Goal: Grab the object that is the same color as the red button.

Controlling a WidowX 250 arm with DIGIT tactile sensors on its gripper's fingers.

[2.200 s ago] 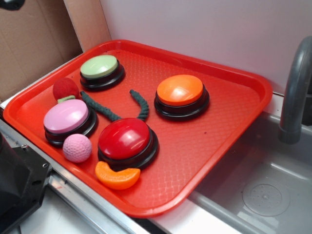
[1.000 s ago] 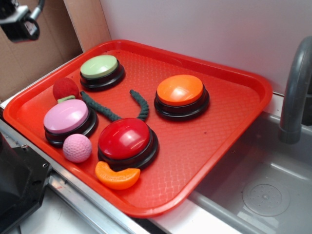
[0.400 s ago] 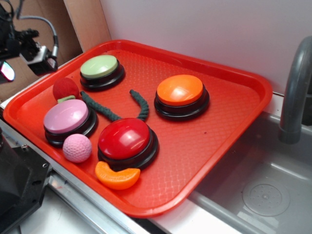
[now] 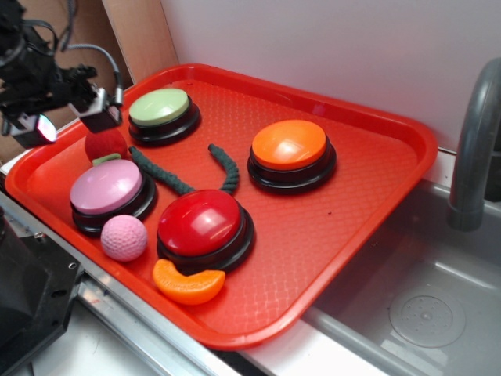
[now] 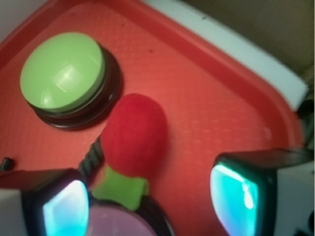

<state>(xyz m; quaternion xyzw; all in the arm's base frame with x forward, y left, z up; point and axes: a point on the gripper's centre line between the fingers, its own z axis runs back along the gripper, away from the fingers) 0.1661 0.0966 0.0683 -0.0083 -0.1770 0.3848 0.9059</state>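
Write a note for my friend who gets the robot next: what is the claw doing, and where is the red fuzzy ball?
Claw: open, empty, hanging just above the red fuzzy ball, not touching it.
Ball: on the red tray near its left edge, between the green button and the pink button.
Red button: at the tray's front, untouched.
Done: claw lined up over the ball.
Left: lower, close on the ball, lift.

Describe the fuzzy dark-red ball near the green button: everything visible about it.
The dark-red ball looks soft and fuzzy, rounded, with a pale green piece at its base. It sits on the red tray near the left edge, between the green button and the pink button, beside the end of the dark green rope. The gripper hovers above it, fingers open on either side, not touching it.
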